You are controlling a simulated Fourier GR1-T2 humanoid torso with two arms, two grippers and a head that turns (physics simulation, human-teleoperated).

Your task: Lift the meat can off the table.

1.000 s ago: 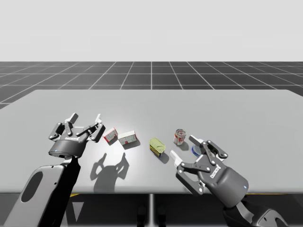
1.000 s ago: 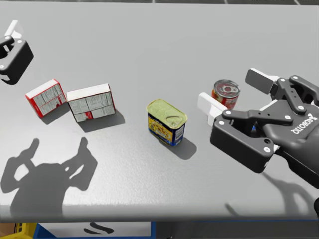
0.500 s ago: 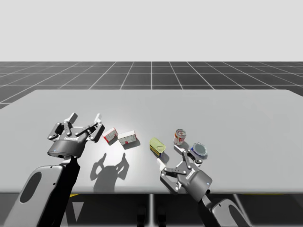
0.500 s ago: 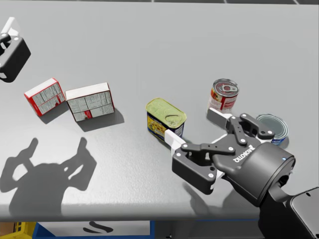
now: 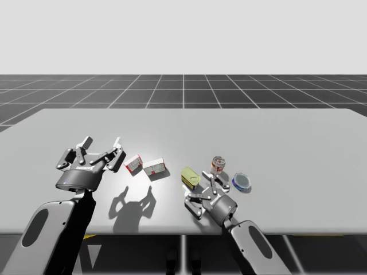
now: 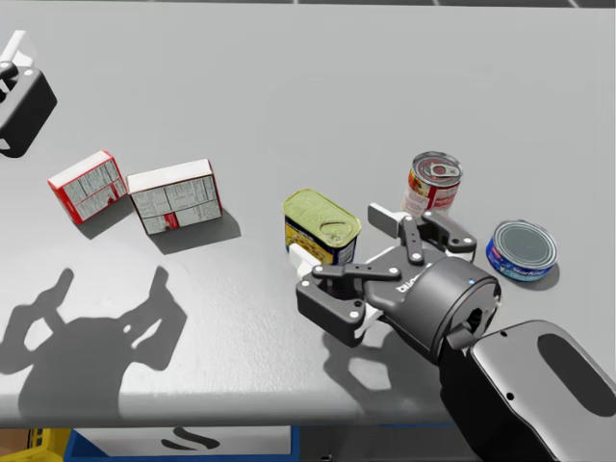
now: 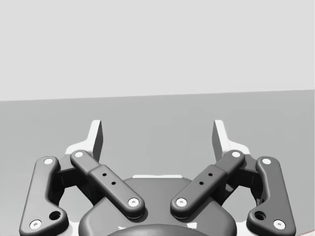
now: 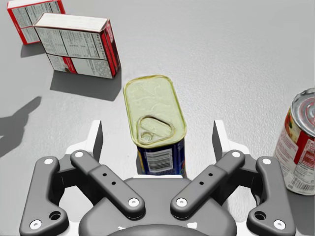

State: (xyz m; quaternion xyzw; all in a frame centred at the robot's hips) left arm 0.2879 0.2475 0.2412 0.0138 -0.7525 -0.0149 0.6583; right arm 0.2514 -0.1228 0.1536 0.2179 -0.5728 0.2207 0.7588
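Right wrist view: meat can (image 8: 155, 123), a rectangular blue can with a yellow-green pull-tab lid, stands upright on the counter (image 8: 236, 59), between the fingers of my right end effector (image 8: 157, 140). The fingers are spread wide, with a gap of bare counter on each side of the can. No contact seen, so this end effector is released. Head view: the can sits near the middle of the counter, toward its near edge. A red round can (image 6: 433, 183) stands upright to the right of the meat can and slightly farther away, apart from it. A flat blue can (image 6: 521, 250) lies further right again. Two red-and-white boxes (image 6: 89, 186) (image 6: 177, 197) lie side by side to the left, well apart from the meat can. High view: my left end effector (image 5: 103, 143) is at the left, raised over the counter just left of the boxes. Its fingers are spread and nothing is between them, so it is also released.
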